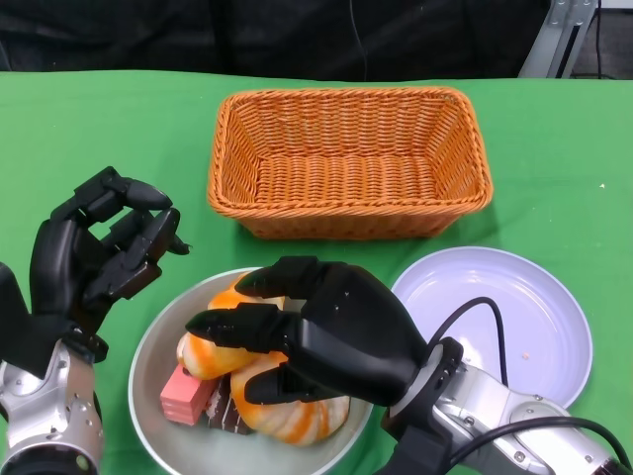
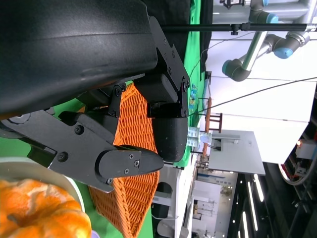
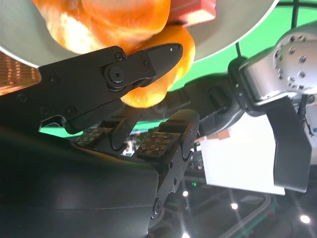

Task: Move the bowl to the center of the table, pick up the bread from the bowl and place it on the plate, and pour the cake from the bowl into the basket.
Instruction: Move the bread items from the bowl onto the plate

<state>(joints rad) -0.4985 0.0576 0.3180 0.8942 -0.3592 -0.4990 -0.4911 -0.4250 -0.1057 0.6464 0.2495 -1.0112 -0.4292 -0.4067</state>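
The left hand hovers just beside the bowl's left rim, fingers curled but holding nothing that shows. The grey bowl sits near the front middle of the green table, below the wicker basket, so moving it to the center looks done or nearly so. Inside it, the orange-glazed bread lies under the right hand, whose open fingers hover over it; the right wrist view shows open fingers not yet gripping the bread, so the pick has yet to happen. Left of the bread lie a pink cake slice and a dark one. The white plate at right and the basket hold nothing yet.

Counted: one bowl, one basket, one plate, at least two bread pieces, two cake slices.
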